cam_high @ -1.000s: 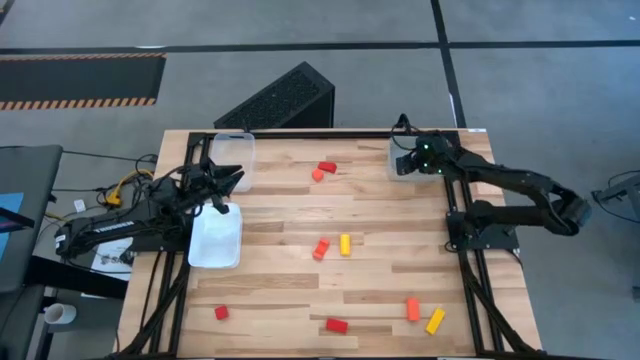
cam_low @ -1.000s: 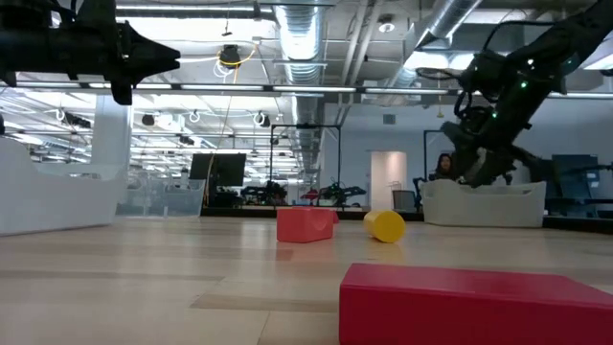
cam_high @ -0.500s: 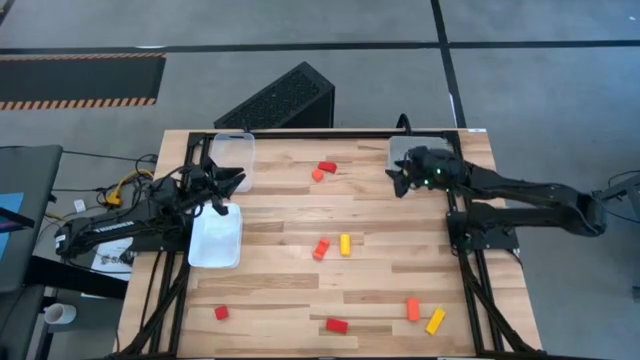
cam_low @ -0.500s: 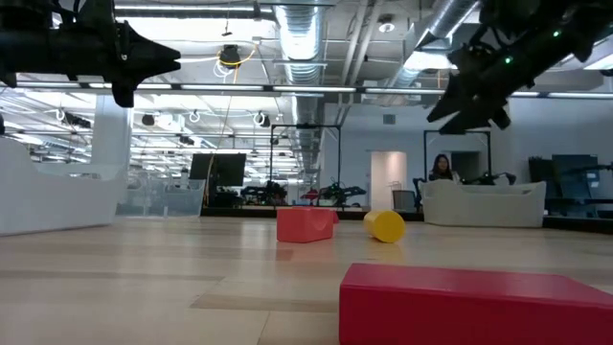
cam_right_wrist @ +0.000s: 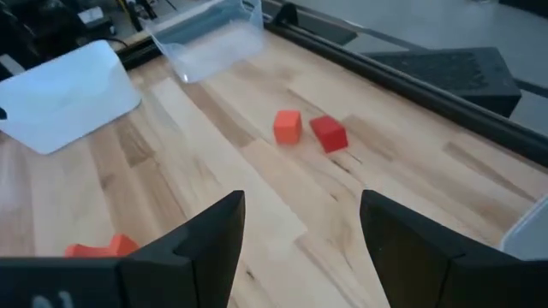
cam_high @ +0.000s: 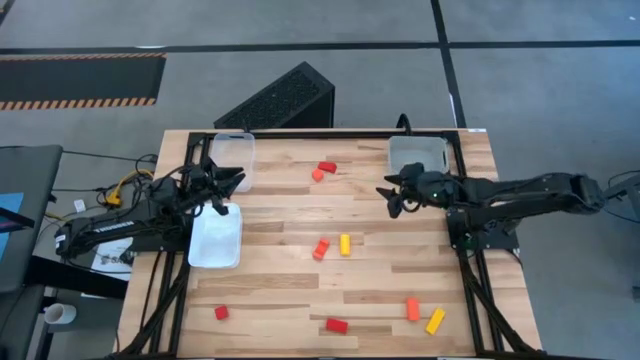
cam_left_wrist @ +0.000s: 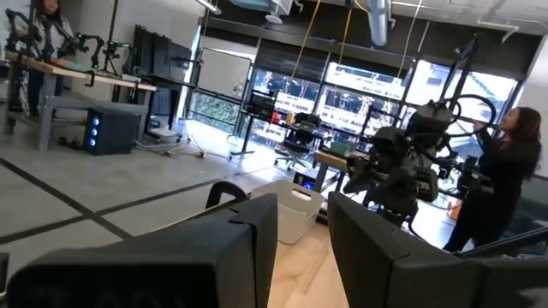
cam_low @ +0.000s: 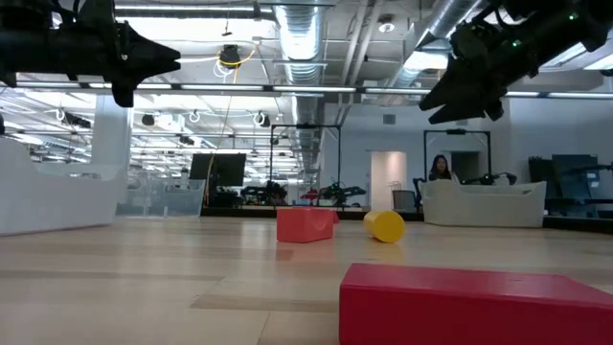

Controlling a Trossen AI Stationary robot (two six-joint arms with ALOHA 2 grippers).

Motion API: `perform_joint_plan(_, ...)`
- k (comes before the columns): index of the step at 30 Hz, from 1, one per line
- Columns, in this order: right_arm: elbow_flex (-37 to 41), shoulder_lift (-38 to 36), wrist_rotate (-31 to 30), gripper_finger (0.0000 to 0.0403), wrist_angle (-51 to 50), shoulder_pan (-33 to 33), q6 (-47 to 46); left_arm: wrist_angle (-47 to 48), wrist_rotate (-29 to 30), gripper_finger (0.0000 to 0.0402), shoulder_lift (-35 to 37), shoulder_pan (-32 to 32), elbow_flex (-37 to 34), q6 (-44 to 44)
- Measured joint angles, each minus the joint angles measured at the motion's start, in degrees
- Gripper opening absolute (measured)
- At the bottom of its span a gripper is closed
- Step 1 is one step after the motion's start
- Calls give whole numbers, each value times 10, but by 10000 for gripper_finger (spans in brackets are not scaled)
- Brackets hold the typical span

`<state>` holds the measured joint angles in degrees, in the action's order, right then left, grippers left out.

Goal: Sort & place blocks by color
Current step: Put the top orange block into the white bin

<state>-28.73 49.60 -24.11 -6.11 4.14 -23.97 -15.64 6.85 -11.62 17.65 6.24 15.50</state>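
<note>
Right now the right tool hangs above the wooden bench, out in front of the opaque greyish rectangular plastic tray at the far right corner, its fingers spread wide and holding nothing. Its wrist view looks between the two dark fingers at a small orange cube and a small red block lying just beside each other on the bare wood; judging by that line of sight, this pair is the likely next pick, and the wide spread suits an approach from above.

Meanwhile the left tool waits at the left side, poised above the gap between a second, clear tray at the far left corner and a third, whitish tray nearer the front. Its fingers stand only slightly apart, with a clear gap between them and nothing gripped.

None of the blocks seen from above sits in a tray. Besides the far pair, an orange-red piece and a short yellow bar lie close together mid-bench. Along the front edge lie a small red cube, a red bar, an orange block and a yellow bar. Sorting seems barely begun, with the trays set at the edges to receive one colour each.
</note>
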Motion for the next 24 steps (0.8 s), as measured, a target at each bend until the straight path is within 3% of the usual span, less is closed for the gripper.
perform_joint_plan(5, 0, 30, -14, 255, 28, -24, -46, -4, 0, 93, 0, 0, 0, 0)
perform_joint_plan(11, 0, 61, -15, 255, 75, -48, -31, -4, 0, 93, 0, 0, 0, 0)
perform_joint_plan(19, 0, 39, 46, 255, 182, -87, 24, -4, 0, 93, 0, 0, 0, 0)
perform_joint_plan(24, 18, 27, 46, 255, 223, -105, 43, -13, -1, 93, 0, 0, 0, 6)
